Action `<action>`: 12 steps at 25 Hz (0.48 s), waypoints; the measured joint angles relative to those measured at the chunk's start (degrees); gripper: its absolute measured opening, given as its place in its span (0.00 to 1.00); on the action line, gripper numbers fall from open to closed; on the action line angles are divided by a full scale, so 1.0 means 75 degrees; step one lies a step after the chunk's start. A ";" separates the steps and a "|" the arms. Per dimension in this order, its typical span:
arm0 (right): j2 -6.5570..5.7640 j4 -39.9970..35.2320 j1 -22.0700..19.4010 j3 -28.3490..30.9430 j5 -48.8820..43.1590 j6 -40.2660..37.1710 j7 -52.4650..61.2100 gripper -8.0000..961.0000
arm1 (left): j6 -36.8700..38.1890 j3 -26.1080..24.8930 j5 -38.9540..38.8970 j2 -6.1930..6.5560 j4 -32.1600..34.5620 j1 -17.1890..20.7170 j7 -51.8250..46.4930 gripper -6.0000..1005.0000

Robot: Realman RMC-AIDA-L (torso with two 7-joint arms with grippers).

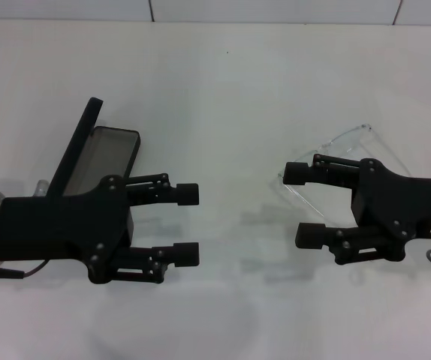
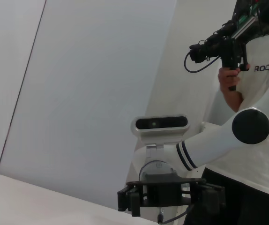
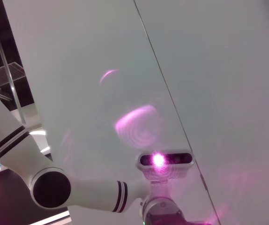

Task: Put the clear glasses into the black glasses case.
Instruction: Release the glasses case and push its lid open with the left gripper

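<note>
Clear glasses (image 1: 343,161) sit on the desk (image 1: 230,97) at about 3 o'clock in my head view, partly under the right hand (image 1: 299,204). One clear arm and the curved lens edge show past the upper finger; the rest is hidden by the hand body. Right hand is released, fingers spread and pointing toward centre, nothing between them. I read it as hovering over the glasses, not gripping; contact I can't confirm. Black glasses case (image 1: 99,154) is at 9 o'clock, lid propped up, grey lining exposed, so it's ready to receive. Left hand (image 1: 189,225) is also released and empty, just beside the case's near end and covering part of it, but only in my view: it hangs well above the table, not steadying the case. Glasses and case are well apart, bare desk between them. Left wrist view shows the other arm's hand (image 2: 172,197) and a person with a camera (image 2: 214,44) behind; neither wrist view shows glasses or case. Task not started: glasses need grasping first.
</note>
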 joint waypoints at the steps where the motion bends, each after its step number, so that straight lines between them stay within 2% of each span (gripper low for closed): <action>1: 0.0000 0.0048 0.0036 -0.0007 0.0002 0.0000 -0.0038 0.90 | 0.0000 -0.0003 0.0000 0.0000 0.0000 -0.0005 0.0003 0.78; 12: 0.0000 0.0174 0.0094 -0.0011 0.0030 0.0084 -0.0287 0.90 | -0.0029 -0.0033 -0.0015 0.0002 0.0001 -0.0046 -0.0016 0.78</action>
